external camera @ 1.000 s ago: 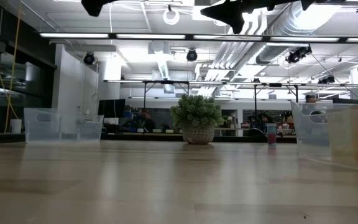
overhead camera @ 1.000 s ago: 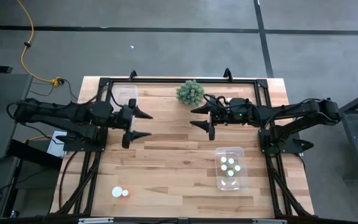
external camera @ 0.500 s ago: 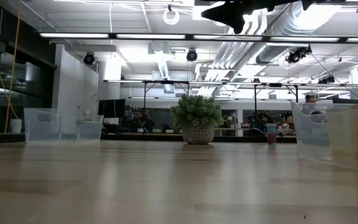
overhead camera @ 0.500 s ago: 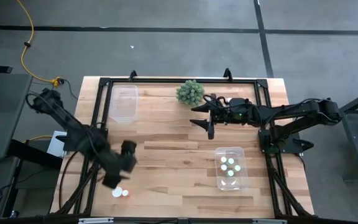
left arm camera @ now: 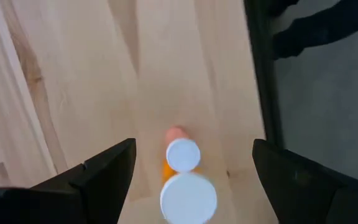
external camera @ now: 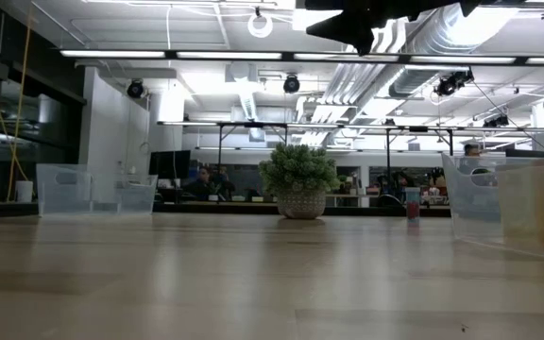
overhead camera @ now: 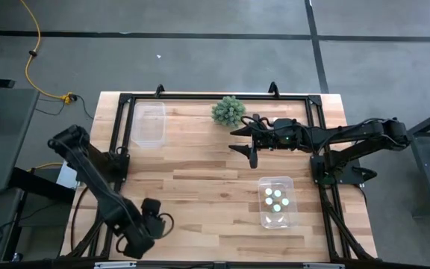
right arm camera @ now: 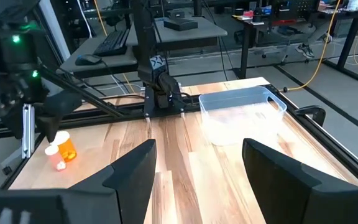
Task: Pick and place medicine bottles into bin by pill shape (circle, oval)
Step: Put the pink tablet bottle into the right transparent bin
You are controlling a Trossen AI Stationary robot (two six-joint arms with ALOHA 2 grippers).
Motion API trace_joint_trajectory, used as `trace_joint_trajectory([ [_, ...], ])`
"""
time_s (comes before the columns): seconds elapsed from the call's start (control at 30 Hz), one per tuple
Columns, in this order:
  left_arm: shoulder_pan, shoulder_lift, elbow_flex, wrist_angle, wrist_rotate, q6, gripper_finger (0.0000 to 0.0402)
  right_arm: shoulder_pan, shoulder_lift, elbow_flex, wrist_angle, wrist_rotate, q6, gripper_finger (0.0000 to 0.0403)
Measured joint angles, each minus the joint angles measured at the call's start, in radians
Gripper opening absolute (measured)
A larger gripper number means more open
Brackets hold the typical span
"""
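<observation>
Two medicine bottles with white caps stand near the table's near left corner: a small one (left arm camera: 183, 154) and a larger one (left arm camera: 188, 198) with an orange body (right arm camera: 65, 149). My left gripper (left arm camera: 192, 149) hangs open above them, pointing down, one finger on either side and touching neither; in the high view the left gripper (overhead camera: 142, 230) hides them. Several more bottles (overhead camera: 276, 198) sit in the clear bin (overhead camera: 263, 217) at the near right. My right gripper (overhead camera: 245, 143) waits open in the air over the table's middle, right of centre.
Another clear bin (overhead camera: 148, 123) stands at the far left with nothing showing inside it. A spiky green plant ball (overhead camera: 228, 110) in a pot sits at the far middle. A black frame (overhead camera: 118, 149) runs along the table's edges. Bare wood lies between the bins.
My left gripper has swung from beside the far left bin toward the table's near left corner, sinking and tipping from level to pointing down over the two bottles. Its fingers have stayed open. The bottles have not moved.
</observation>
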Motion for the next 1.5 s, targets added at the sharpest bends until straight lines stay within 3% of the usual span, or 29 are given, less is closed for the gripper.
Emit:
trace_joint_trajectory([
  [0.37,-0.031,0.148,0.016,-0.056,-0.016,-0.104,0.0310,-0.001,0.000,0.000,-0.014,-0.005,-0.023,0.0232],
  [0.53,-0.030,0.161,0.016,-0.063,-0.039,-0.106,0.0304,-0.001,0.000,0.000,-0.018,-0.005,-0.023,0.0232],
  [0.87,-0.040,0.160,0.016,-0.058,-0.010,-0.107,0.0250,-0.001,0.000,0.000,-0.021,-0.004,-0.023,0.0232],
  [1.5,-0.040,0.221,0.014,-0.043,-0.009,-0.106,0.0229,-0.001,0.000,0.000,-0.021,0.012,-0.023,0.0232],
])
